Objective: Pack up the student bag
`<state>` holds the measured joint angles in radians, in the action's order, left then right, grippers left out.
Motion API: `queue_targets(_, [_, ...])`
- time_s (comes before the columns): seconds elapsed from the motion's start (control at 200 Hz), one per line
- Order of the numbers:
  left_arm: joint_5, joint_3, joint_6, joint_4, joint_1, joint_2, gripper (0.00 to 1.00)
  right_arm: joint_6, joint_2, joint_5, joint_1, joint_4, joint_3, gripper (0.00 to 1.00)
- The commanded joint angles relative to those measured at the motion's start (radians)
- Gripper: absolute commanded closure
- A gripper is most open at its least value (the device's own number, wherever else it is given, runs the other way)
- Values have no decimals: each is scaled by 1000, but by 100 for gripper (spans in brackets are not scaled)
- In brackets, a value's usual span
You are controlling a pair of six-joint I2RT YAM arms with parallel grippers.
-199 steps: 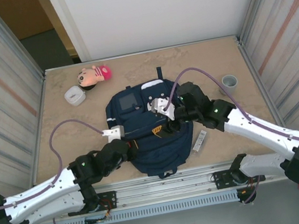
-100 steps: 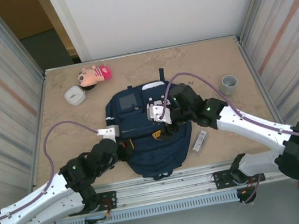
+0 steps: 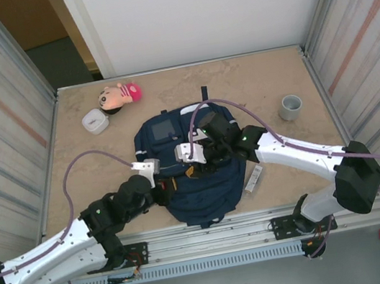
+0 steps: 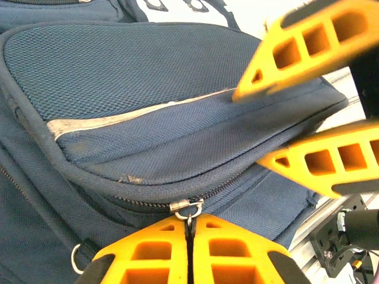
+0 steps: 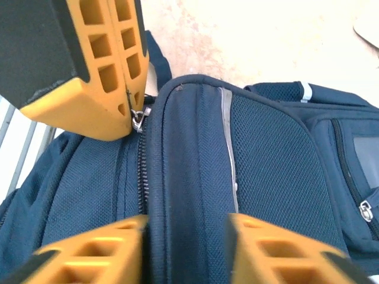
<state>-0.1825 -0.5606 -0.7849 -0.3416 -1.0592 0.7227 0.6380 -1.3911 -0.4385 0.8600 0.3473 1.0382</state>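
Note:
The navy student bag (image 3: 206,194) lies flat in the middle of the table, its front pocket crossed by a thin white stripe (image 5: 228,142). My left gripper (image 4: 189,228) is shut on the metal zipper pull (image 4: 188,208) at the pocket's left side, and the same gripper (image 3: 170,184) sits at the bag's left edge in the top view. My right gripper (image 5: 186,231) straddles the raised rim of the front pocket, with its fingers (image 4: 302,47) still apart and closing on the fabric from both sides. From above, that gripper (image 3: 198,166) hangs over the bag's centre.
A pink-hatted doll (image 3: 120,94) and a small white container (image 3: 94,121) lie at the back left. A grey cup (image 3: 290,105) stands at the right. A small white stick-like item (image 3: 254,177) lies just right of the bag. Corrugated walls flank the table.
My right gripper has slid left across the bag and closed in on the front pocket's rim. The left gripper keeps its hold on the zipper pull, with the arm shifting slightly.

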Motion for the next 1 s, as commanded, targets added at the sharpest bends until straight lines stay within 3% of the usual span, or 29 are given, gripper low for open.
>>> queue_targets(0.0, [-17, -7, 17, 42, 9, -5, 94, 14, 13, -2, -1, -17, 24, 87])
queue_targets(0.055, [-39, -2, 7, 18, 13, -12, 86, 25, 25, -42, -14, -4, 22, 100])
queue_targets(0.251, [-25, 50, -10, 32, 46, -55, 71, 38, 42, -132, -44, 33, 31, 100])
queue_targets(0.441, [-10, 70, -10, 48, 57, -57, 77, 28, 39, -179, -52, 28, 40, 100])
queue_targets(0.707, [48, 69, 45, 105, 61, -12, 61, 22, 47, -227, -63, 33, 58, 100])
queue_targets(0.807, [63, 64, 47, 107, 62, 13, 64, 17, 50, -242, -69, 35, 62, 100])
queue_targets(0.997, [36, 62, 25, 70, 65, 19, 89, -1, 58, -258, -94, 33, 63, 100])
